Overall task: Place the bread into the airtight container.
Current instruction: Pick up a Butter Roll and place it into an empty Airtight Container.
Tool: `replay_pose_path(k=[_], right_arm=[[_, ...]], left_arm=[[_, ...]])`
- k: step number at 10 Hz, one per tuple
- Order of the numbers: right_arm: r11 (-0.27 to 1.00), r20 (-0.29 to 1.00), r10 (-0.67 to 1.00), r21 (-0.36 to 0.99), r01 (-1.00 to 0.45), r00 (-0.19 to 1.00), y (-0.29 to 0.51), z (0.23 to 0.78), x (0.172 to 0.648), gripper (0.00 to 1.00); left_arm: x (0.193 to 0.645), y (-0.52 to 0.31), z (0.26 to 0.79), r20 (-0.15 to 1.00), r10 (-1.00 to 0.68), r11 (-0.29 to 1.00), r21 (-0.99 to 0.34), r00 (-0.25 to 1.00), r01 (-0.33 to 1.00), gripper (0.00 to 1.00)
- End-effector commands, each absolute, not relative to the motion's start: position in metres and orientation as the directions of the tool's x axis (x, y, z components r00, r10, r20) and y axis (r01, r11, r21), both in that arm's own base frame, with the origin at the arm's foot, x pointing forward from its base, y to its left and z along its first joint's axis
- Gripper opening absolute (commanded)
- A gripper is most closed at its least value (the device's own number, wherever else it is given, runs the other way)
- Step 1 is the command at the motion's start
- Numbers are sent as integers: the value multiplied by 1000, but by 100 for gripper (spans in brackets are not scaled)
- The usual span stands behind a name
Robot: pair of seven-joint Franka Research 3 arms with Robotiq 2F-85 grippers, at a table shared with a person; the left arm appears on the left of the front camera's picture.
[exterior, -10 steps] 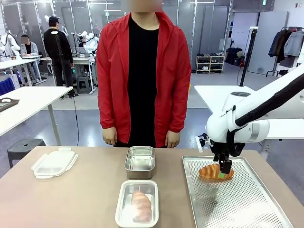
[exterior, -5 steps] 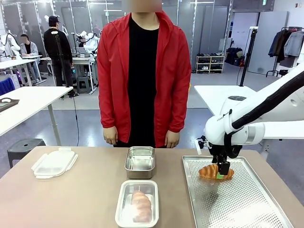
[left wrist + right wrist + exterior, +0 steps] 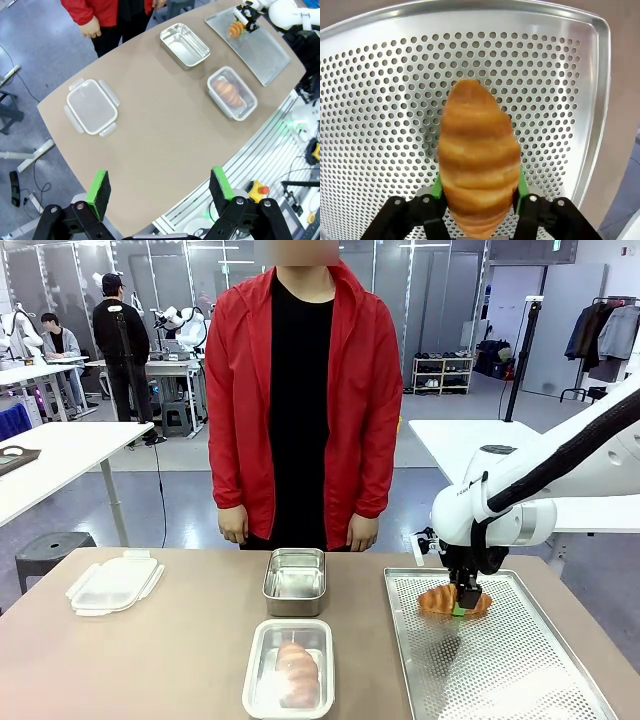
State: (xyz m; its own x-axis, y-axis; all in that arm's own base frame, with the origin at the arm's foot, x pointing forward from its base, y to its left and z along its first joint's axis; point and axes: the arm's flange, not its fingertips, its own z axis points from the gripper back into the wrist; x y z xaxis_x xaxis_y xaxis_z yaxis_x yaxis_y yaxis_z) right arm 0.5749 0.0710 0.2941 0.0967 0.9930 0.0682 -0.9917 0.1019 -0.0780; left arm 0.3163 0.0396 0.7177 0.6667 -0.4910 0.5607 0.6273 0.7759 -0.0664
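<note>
**Right gripper clamps croissant on baking tray**

The right gripper [image 3: 462, 608] stands straight down over the far half of the perforated tray [image 3: 520, 660]. Its jaws are about half closed, and the green pads [image 3: 437, 186] press against both flanks of the croissant [image 3: 477, 160]. From the right wrist camera the pastry sits squarely between the two fingers, gripped across its narrow width a little off its middle. The pictures do not settle whether it rests on the tray's metal or has left it.

The croissant's long axis runs side to side across the table in the front view. From the wrist camera one tapered tip points away toward the tray's raised rim, and the ridged brown top faces the lens.

The left gripper [image 3: 160, 187] hangs high above the near edge of the table, jaws wide apart and holding nothing.

Left of the tray, a clear container [image 3: 289, 668] near the robot's side has another croissant [image 3: 297, 672] in it. A steel container [image 3: 295, 580] lies just beyond it, and a clip-lock lid [image 3: 112, 583] lies well apart at the table's left. A person in a red jacket [image 3: 300, 400] stands at the far side with arms down.
</note>
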Motion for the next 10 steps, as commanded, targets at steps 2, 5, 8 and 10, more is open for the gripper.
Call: replay_pose_path(k=[2,5,8,10], right_arm=[[144,53,989,-76,-987,141,82,325,562,55],[176,69,982,-27,-984,174,115,388,536,55],[188,43,982,-97,-977,185,182,420,521,55],[178,39,984,-94,-980,175,243,431,521,55]], left_arm=[[316,40,718,561,-496,772,-65,663,632,100],[316,40,718,561,-496,772,-65,663,632,100],[316,40,718,561,-496,772,-65,663,632,100],[316,40,718,561,-496,772,-65,663,632,100]])
